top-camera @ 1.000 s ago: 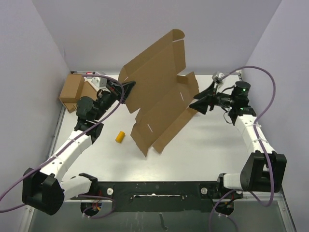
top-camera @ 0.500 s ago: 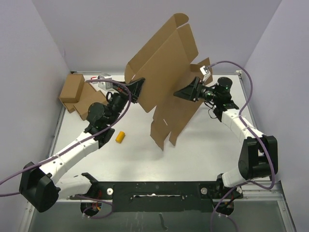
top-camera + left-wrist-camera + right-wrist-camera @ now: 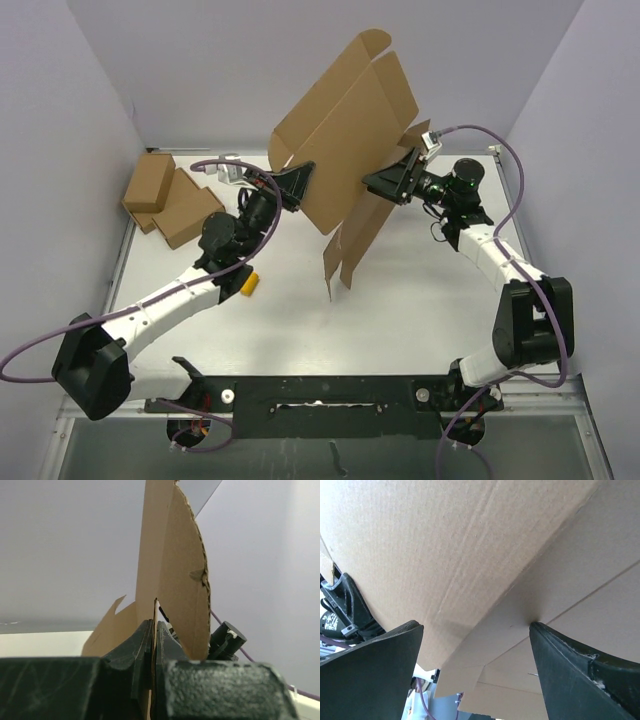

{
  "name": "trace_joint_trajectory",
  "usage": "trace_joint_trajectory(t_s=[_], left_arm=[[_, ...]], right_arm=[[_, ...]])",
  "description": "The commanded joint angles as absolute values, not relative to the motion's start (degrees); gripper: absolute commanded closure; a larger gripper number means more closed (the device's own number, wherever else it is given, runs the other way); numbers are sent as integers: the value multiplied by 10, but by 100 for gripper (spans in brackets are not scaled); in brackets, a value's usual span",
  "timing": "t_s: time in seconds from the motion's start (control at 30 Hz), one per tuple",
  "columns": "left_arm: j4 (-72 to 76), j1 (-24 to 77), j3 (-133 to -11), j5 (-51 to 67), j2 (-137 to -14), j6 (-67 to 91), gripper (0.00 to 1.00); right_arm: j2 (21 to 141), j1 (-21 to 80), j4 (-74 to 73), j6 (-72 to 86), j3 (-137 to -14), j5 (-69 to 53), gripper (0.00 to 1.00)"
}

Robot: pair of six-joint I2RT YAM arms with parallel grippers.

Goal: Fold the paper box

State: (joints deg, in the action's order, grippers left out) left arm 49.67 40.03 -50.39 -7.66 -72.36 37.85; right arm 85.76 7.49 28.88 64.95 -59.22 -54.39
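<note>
The paper box [image 3: 350, 130] is a large die-cut brown cardboard sheet, held nearly upright above the table's middle and bent along a crease. My left gripper [image 3: 298, 182] is shut on its left edge. In the left wrist view the sheet [image 3: 172, 570] rises from between the closed fingers [image 3: 155, 626]. My right gripper [image 3: 388, 180] is open against the sheet's right side. In the right wrist view the cardboard [image 3: 520, 540] fills the frame. The open gripper [image 3: 475, 626] faces it, and the right fingertip [image 3: 540, 632] touches a crease.
Two smaller brown boxes [image 3: 165, 195] lie at the back left. A small yellow cylinder [image 3: 250, 283] lies on the table beside my left forearm. A white camera [image 3: 232, 172] sits on my left wrist. Lilac walls close in the left, back and right sides.
Both arms have moved inward and up. The sheet has swung more upright and narrowed in view, and my right gripper has pushed in against its right side.
</note>
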Motion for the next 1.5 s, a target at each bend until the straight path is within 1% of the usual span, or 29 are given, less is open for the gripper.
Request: trace_joint_trajectory(t_s=[0.0,0.2,0.37,0.6,0.73,0.93,0.97,1.1,1.13,1.2,1.27,1.33,1.4,1.47], left_arm=[[563,414,-538,-72,-741,438,100],[571,418,-532,-71,-764,475,100],[563,418,-515,-83,-761,483,100],[542,416,-493,-103,-762,513,100],[533,414,-488,-114,-762,517,100],[534,410,-481,-118,-767,528,100],[534,408,-481,-118,-767,528,100],[536,406,-479,-112,-769,530,100],[537,405,-478,-110,-769,530,100],[538,403,-478,-101,-768,534,100],[537,402,-478,-90,-766,536,100],[530,397,-480,-71,-766,539,100],[524,394,-479,-50,-767,549,100],[524,390,-476,-34,-768,561,100]], right_arm=[[865,75,343,685,-607,-540,10],[863,71,374,715,-593,-539,17],[858,62,403,739,-579,-537,31],[848,59,416,744,-559,-535,57],[837,58,415,743,-549,-533,75],[822,56,391,743,-535,-520,98],[820,55,391,745,-531,-517,100],[816,53,392,749,-522,-513,100],[815,51,392,749,-519,-512,96],[811,44,386,747,-515,-507,79],[811,34,386,745,-513,-506,69],[812,20,387,745,-512,-504,61],[815,10,387,747,-511,-503,56],[817,2,383,746,-509,-501,53]])
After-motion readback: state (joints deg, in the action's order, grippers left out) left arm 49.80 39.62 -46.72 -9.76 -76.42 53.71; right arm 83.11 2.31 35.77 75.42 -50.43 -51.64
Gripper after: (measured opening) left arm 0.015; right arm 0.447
